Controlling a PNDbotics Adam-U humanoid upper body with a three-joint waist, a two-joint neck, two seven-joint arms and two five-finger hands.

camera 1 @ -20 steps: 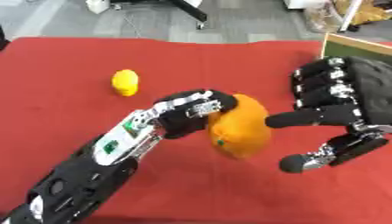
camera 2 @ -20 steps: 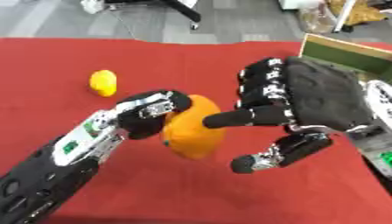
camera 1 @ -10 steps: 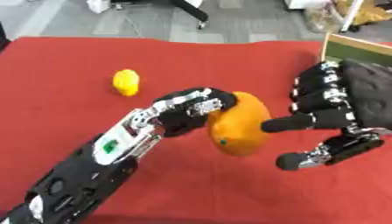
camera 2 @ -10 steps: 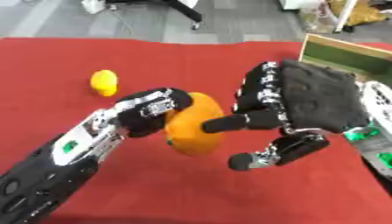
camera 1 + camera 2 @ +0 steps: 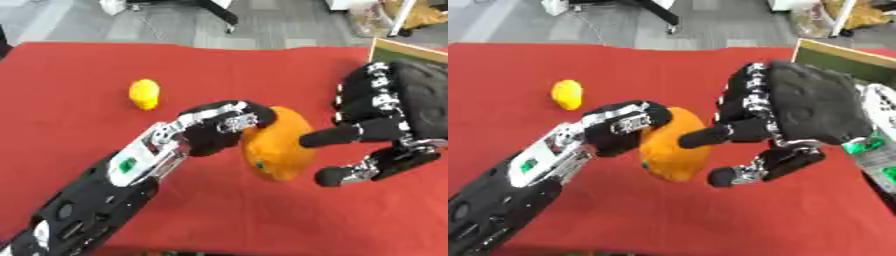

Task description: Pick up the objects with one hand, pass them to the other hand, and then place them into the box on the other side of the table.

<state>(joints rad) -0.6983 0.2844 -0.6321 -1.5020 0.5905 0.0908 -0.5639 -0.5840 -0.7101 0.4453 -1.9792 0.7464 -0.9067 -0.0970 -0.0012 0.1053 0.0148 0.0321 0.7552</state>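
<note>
A: Where does the job stand?

B: Mid-handover, I'd say. The left hand (image 5: 214, 132) has its fingers curled round the orange fruit (image 5: 278, 144) and holds it up over the red table (image 5: 79, 90), about the middle of it.

A: And the other hand?

B: The right hand (image 5: 798, 112) is right beside the fruit, mostly closed, with one finger and the thumb reaching toward its near side. It looks to be touching or nearly so, but it has not closed on the fruit yet.

A: So what's left?

B: The pass itself isn't finished. After that the fruit has to go into the box (image 5: 407, 50), whose edge shows at the right side of the table, behind the right hand.

A: Anything else waiting?

B: A small yellow fruit (image 5: 144, 93) lies on the cloth to the left, well apart from both hands, untouched. I'd judge that one comes next.
</note>
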